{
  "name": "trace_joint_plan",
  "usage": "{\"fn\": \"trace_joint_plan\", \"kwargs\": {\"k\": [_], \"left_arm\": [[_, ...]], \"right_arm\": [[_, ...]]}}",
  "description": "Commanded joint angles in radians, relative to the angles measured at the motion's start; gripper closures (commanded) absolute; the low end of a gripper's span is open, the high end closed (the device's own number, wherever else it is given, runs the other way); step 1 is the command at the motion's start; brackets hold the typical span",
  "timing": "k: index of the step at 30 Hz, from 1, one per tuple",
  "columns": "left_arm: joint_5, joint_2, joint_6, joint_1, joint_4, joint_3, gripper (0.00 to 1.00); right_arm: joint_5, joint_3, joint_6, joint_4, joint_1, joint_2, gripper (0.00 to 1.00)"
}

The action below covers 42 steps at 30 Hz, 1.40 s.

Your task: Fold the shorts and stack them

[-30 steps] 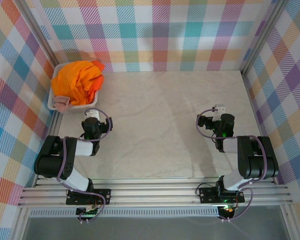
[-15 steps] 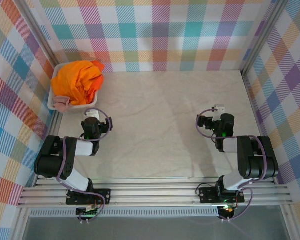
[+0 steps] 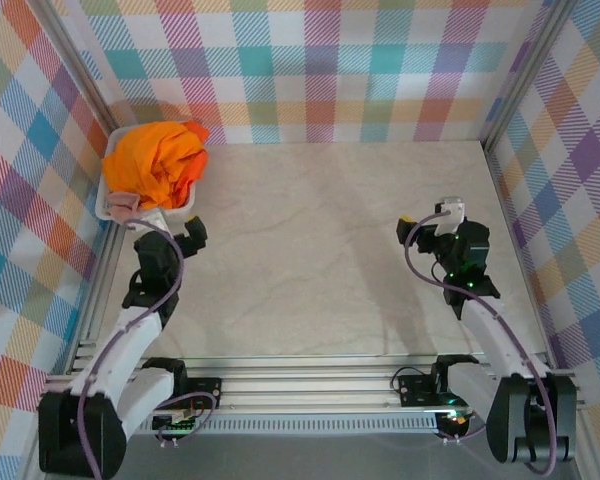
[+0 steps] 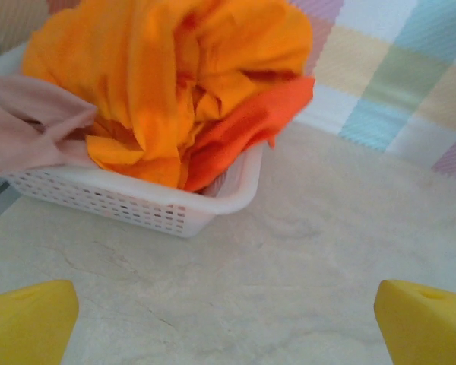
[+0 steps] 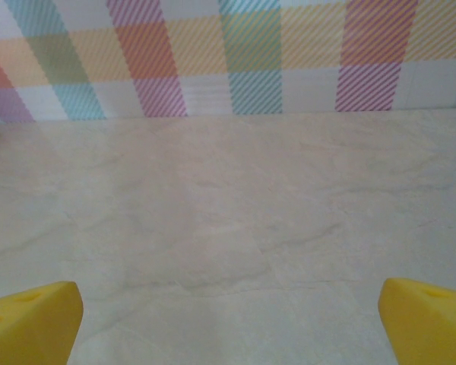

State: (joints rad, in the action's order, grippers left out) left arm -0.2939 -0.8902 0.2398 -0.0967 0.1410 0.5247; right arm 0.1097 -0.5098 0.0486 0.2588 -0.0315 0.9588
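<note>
While the big pale table [image 3: 330, 230] spread out to the right of the white basket [image 4: 175, 213], all the shorts [image 3: 155, 160] lay heaped inside that basket. The orange shorts [image 4: 175, 84] made a tall, bunched pile that spilled over the basket's right rim. The pink shorts [image 4: 30, 129] drooped over its near left corner. They looked soft, light and floppy. The best place for you to pinch seemed to be a loose fold on top of the pile, or the flap hanging over the rim. One pair could have dragged another out with it. Your left gripper [image 4: 226, 334] hung just in front of the basket, jaws wide apart, holding nothing. Your right gripper [image 5: 228, 327] was far to the right of the basket, also wide apart and holding nothing.
</note>
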Motion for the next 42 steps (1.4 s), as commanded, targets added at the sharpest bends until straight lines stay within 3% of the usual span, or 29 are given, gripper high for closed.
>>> {"fn": "trace_joint_plan", "kwargs": {"k": [1, 6, 15, 23, 28, 33, 42], "left_arm": [[-0.064, 0.025, 0.137, 0.000, -0.320, 0.186, 0.00], [-0.122, -0.242, 0.088, 0.018, -0.689, 0.669, 0.00], [-0.023, -0.799, -0.062, 0.080, -0.879, 1.309, 0.05], [-0.086, -1.181, -0.183, 0.121, -1.089, 1.731, 0.16], [-0.129, -1.276, -0.214, 0.167, -1.112, 1.809, 0.21], [-0.112, -1.318, -0.218, 0.189, -1.109, 1.810, 0.34], [-0.075, -1.282, -0.218, 0.193, -1.088, 1.810, 0.89]], "right_arm": [[0.064, -0.061, 0.077, -0.196, -0.015, -0.033, 0.01], [0.117, -0.156, 0.127, -0.317, -0.041, -0.022, 0.01], [0.183, -0.237, 0.158, -0.375, -0.087, 0.030, 0.01], [0.232, -0.243, 0.160, -0.410, -0.100, 0.032, 0.00], [0.254, -0.234, 0.162, -0.421, -0.103, 0.018, 0.01], [0.263, -0.240, 0.160, -0.439, -0.105, 0.018, 0.01], [0.265, -0.256, 0.168, -0.466, -0.110, 0.002, 0.01]]}}
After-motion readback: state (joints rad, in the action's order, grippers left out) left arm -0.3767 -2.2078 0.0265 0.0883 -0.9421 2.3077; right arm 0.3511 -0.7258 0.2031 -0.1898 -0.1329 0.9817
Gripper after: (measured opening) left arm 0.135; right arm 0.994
